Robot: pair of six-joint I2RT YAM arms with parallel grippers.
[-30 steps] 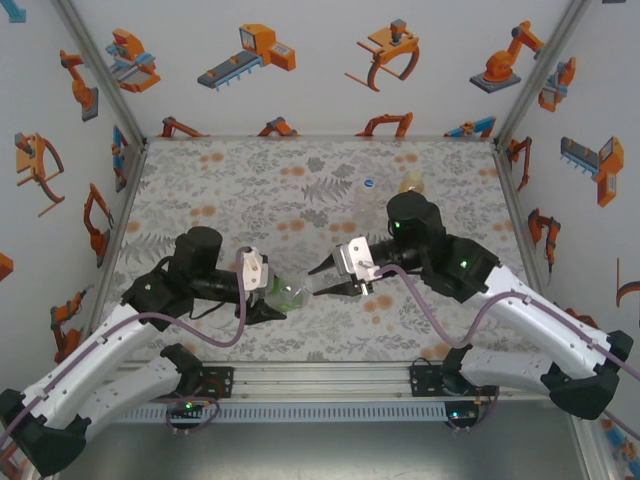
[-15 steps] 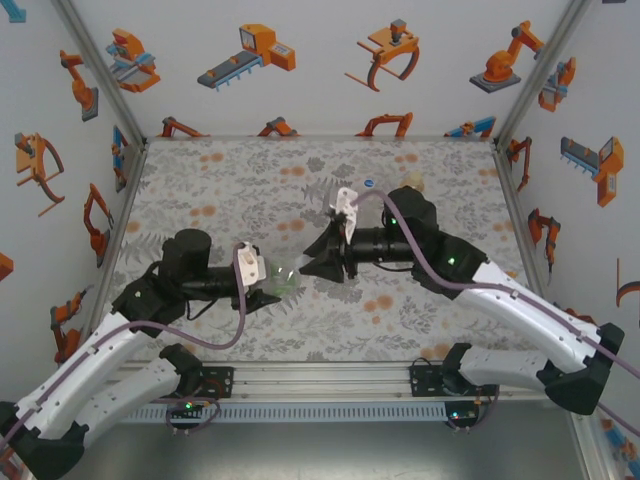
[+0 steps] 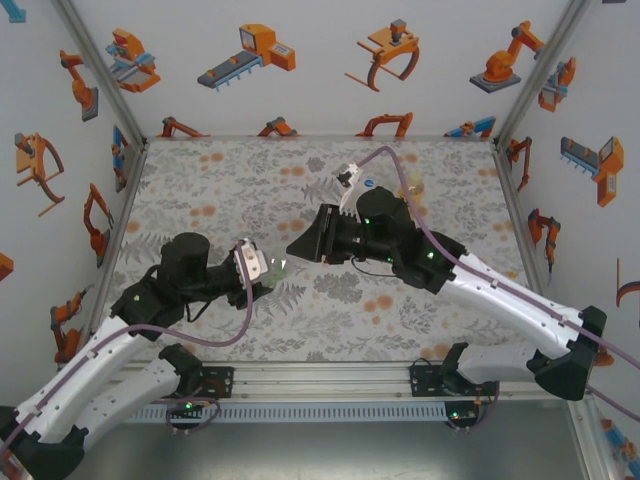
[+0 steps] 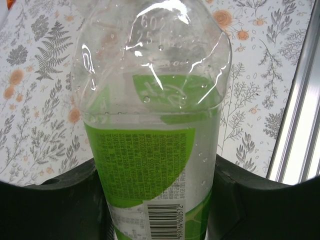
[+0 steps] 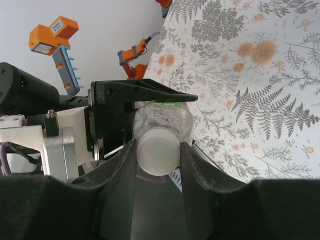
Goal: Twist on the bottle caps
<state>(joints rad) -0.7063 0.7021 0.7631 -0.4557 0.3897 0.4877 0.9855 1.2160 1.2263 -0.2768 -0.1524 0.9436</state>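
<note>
The bottle (image 4: 150, 115) is of clear plastic, smooth and glossy, with bright reflections and small drops on its wall. Its green and white label (image 4: 145, 165) looks like thin, shiny film. The cap (image 5: 157, 151) is of white plastic, smooth and rather matt. The fingers (image 5: 197, 170) of the right claw (image 3: 302, 247) and those of the left claw (image 3: 262, 268) are of black matt plastic. The tabletop (image 3: 200, 180) has a matt printed covering with ferns and flowers. The rail (image 4: 300, 115) at its edge is of pale, grooved metal.
</note>
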